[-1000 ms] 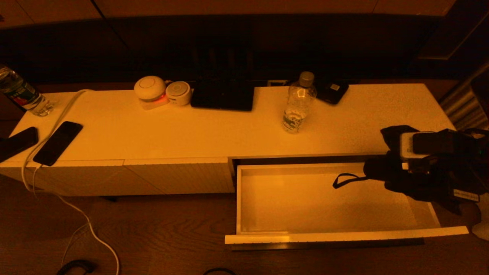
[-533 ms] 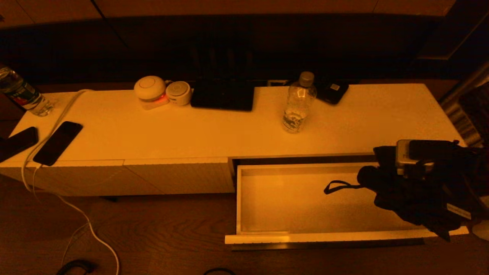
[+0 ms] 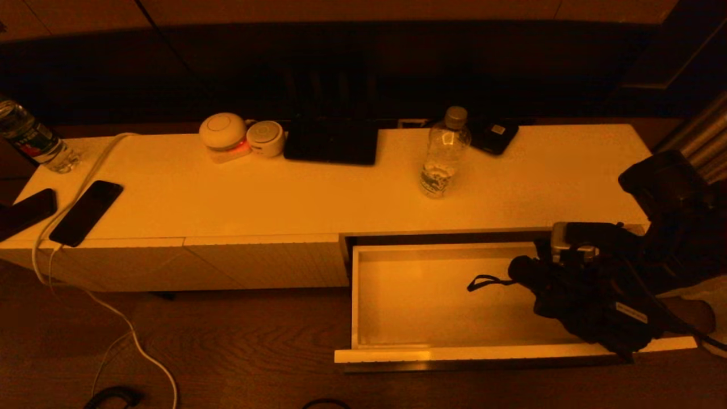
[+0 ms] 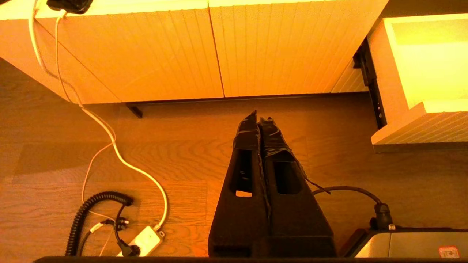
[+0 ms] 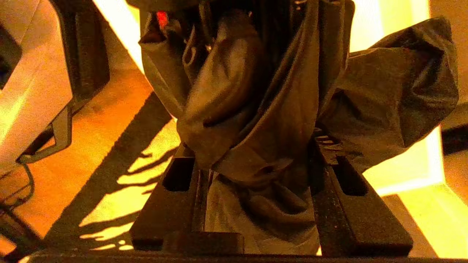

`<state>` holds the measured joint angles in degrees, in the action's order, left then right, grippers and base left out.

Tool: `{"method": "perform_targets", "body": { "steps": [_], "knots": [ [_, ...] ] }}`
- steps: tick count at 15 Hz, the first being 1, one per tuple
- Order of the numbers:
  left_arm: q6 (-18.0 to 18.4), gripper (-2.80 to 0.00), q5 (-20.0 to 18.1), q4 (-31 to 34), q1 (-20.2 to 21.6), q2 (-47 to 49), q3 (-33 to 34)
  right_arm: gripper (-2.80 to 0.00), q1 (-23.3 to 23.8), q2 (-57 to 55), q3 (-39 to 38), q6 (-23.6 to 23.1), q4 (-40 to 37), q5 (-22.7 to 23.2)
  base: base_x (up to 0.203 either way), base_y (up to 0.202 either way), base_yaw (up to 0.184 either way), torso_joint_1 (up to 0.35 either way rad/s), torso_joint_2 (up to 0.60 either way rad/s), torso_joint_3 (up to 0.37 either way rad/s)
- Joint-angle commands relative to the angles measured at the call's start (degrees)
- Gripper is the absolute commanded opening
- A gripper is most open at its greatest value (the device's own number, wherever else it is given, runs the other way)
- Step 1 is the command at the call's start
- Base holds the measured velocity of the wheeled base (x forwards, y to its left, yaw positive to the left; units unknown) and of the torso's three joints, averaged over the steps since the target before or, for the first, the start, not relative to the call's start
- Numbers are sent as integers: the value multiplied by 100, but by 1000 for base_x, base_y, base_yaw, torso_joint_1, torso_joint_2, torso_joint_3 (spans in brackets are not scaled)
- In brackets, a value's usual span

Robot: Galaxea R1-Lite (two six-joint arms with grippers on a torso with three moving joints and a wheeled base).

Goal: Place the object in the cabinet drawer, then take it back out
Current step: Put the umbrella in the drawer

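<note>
We see the right gripper (image 5: 256, 153) clamped on a folded dark umbrella (image 3: 585, 298) – it's low over the right end of the open cabinet drawer (image 3: 454, 355). Left gripper (image 4: 260, 122) – fingers pressed together, parked above the floor.

Standing on the surface (image 3: 318, 199): two bottles (image 3: 445, 153); lying at its left end: two phones (image 3: 85, 212), a cable (image 3: 85, 182).

No lettering on any label can be read
</note>
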<state>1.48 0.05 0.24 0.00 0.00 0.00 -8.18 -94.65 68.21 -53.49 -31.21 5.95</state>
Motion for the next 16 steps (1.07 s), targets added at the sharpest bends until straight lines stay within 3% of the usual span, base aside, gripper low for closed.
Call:
{"method": "perform_targets", "body": {
  "steps": [1,4,10,14,16],
  "knots": [
    [2,-280,4,2,0,0,0,-280,138,-332,-68,-76,213,92,0,0,0,0,0,0],
    [2,-280,4,2,0,0,0,-280,404,-418,-69,-441,299,153,0,0,0,0,0,0],
    [2,-280,4,2,0,0,0,-280,1113,-368,-628,-2554,483,119,0,0,0,0,0,0],
    [2,-280,4,2,0,0,0,-280,1120,-685,-1200,-2330,1458,46,0,0,0,0,0,0],
    [2,-280,4,2,0,0,0,-280,1116,-723,-1230,-2315,1523,38,0,0,0,0,0,0]
  ]
}}
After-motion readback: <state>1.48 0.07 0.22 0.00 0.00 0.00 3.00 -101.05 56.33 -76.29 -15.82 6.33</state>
